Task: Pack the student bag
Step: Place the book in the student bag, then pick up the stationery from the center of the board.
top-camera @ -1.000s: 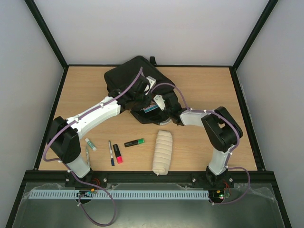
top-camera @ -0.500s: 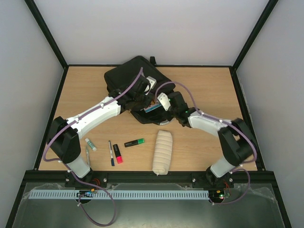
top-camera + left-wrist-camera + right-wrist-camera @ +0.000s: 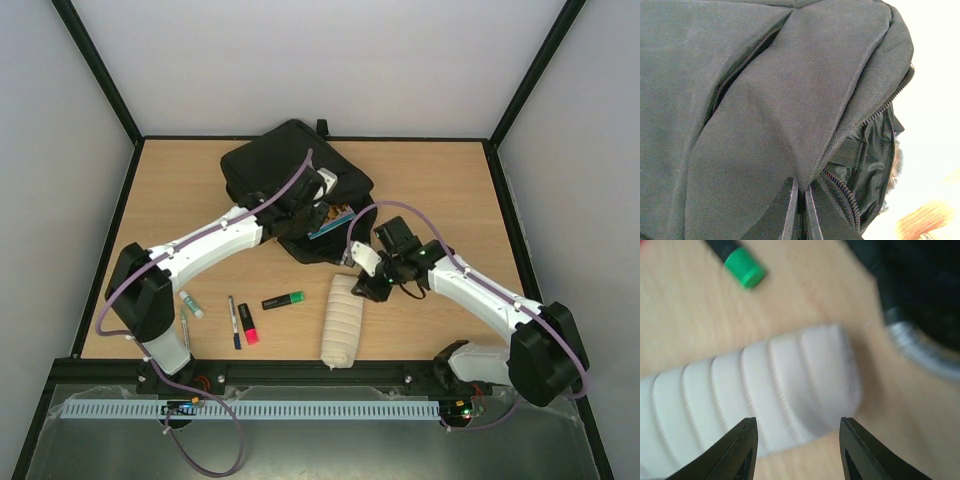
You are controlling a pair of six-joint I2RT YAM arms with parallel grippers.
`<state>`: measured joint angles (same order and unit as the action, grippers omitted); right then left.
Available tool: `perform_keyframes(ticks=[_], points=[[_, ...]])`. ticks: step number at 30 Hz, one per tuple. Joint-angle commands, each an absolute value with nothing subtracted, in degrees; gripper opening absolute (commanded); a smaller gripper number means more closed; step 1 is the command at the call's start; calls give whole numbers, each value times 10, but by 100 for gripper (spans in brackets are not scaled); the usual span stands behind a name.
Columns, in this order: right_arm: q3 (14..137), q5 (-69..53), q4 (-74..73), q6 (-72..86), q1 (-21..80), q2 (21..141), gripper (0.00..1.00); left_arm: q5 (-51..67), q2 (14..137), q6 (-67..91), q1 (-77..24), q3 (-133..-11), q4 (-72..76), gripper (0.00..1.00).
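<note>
Top view, change: the right gripper (image 3: 366,284) has left the mouth of the student bag (image 3: 265,165) and swung near. It now sits over the far end of the cream ribbed pouch (image 3: 340,320), fingers parted and empty.
Top view, meaning: judged, the last item is delivered and the pouch is the next pick.
Top view, bag position: far centre-left on the table (image 3: 450,190), with a teal-edged item (image 3: 324,229) showing in its mouth.
Left wrist, left gripper (image 3: 799,200): still pinched tight on the bag's flap edge, holding the mouth open.
Left wrist, bag condition: black woven fabric, zip (image 3: 879,106) undone, dark lining visible.
Right wrist, right gripper: spread above the pouch end; contact cannot be told. A green highlighter (image 3: 744,266) lies beyond.
</note>
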<state>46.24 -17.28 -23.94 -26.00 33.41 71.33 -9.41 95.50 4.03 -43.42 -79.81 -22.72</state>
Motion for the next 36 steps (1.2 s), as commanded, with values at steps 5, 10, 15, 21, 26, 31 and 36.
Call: perform_keyframes(ticks=[5, 10, 15, 21, 26, 31, 36], points=[[414, -278, -340, -294, 338, 669, 48, -81, 1015, 69, -458, -828, -278, 3], [398, -248, -289, -259, 338, 666, 46, -31, 1025, 84, -458, -804, -308, 13], [392, -271, -289, -263, 338, 675, 46, 41, 977, 112, -461, -758, -317, 58], [392, -269, -290, -265, 338, 691, 46, 119, 866, 183, -462, -658, -292, 70], [390, -256, -286, -263, 338, 696, 46, 230, 804, 271, -465, -541, -226, 73], [393, -252, -287, -261, 338, 699, 46, 249, 795, 322, -492, -477, -178, 73], [393, -241, -281, -257, 338, 690, 46, 278, 832, 347, -523, -454, -122, 73]])
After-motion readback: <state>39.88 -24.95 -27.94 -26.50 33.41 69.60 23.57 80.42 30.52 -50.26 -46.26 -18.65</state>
